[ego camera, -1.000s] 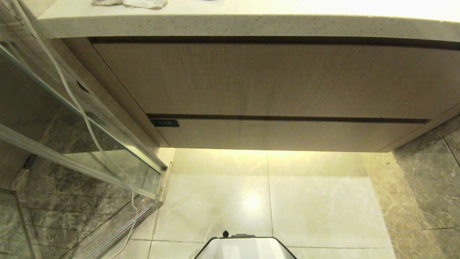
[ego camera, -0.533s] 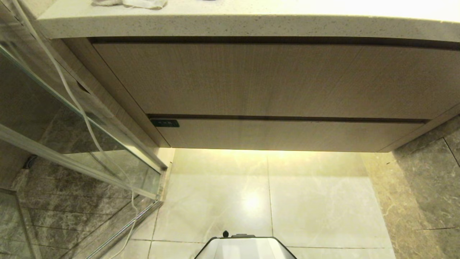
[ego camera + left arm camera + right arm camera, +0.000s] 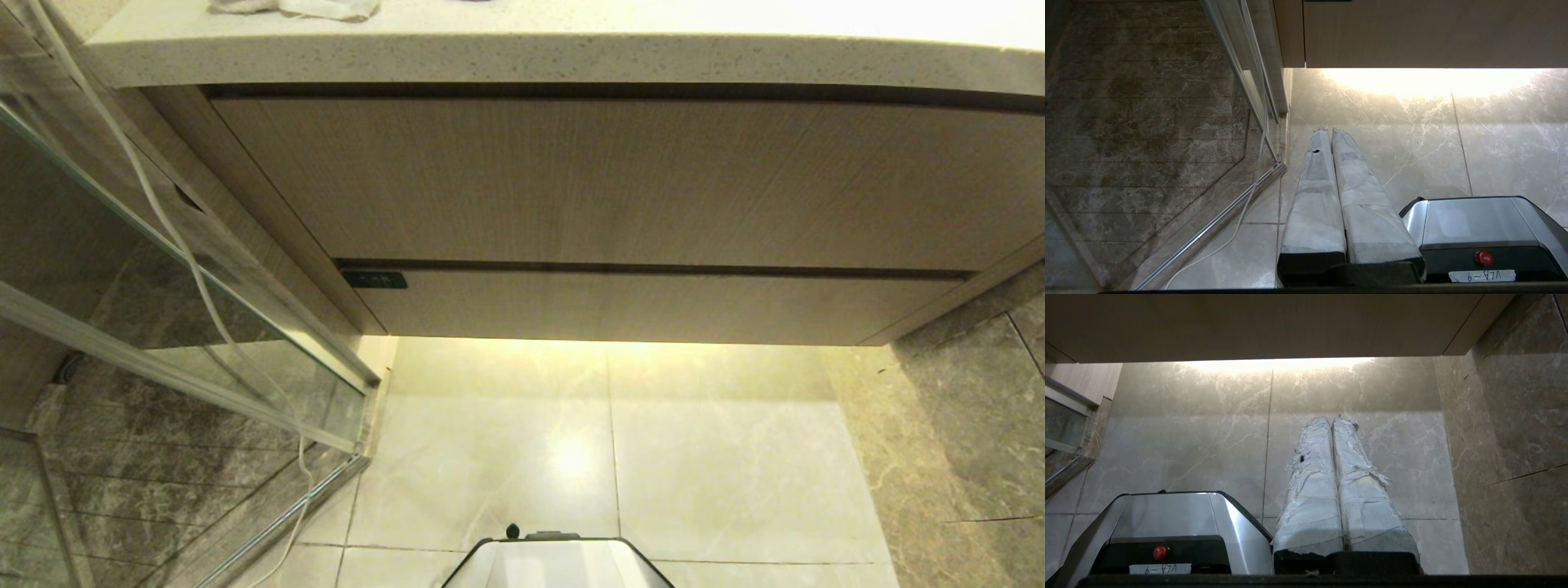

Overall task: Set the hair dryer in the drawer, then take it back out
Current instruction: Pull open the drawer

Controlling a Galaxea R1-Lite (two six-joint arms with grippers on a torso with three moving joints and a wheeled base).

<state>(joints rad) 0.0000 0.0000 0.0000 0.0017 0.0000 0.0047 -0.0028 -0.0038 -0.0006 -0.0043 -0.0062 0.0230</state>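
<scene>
The hair dryer is out of view. The drawer (image 3: pixel 653 306) is the low wood-grain front under the taller panel (image 3: pixel 612 180), and it stands closed flush with the cabinet. In the left wrist view my left gripper (image 3: pixel 1329 130) is shut and empty, hanging low over the pale floor tiles in front of the drawer front (image 3: pixel 1433 32). My right gripper (image 3: pixel 1331 418) is likewise shut with nothing between its taped fingers, over the floor below the same front (image 3: pixel 1249 326). Neither gripper shows in the head view.
A speckled countertop (image 3: pixel 571 57) with a white cloth (image 3: pixel 294 8) overhangs the cabinet. A glass shower door (image 3: pixel 163 269) with a hanging white cable (image 3: pixel 196 278) stands at the left. A dark marble wall (image 3: pixel 980 425) closes the right. My base (image 3: pixel 555 563) sits on the tiles.
</scene>
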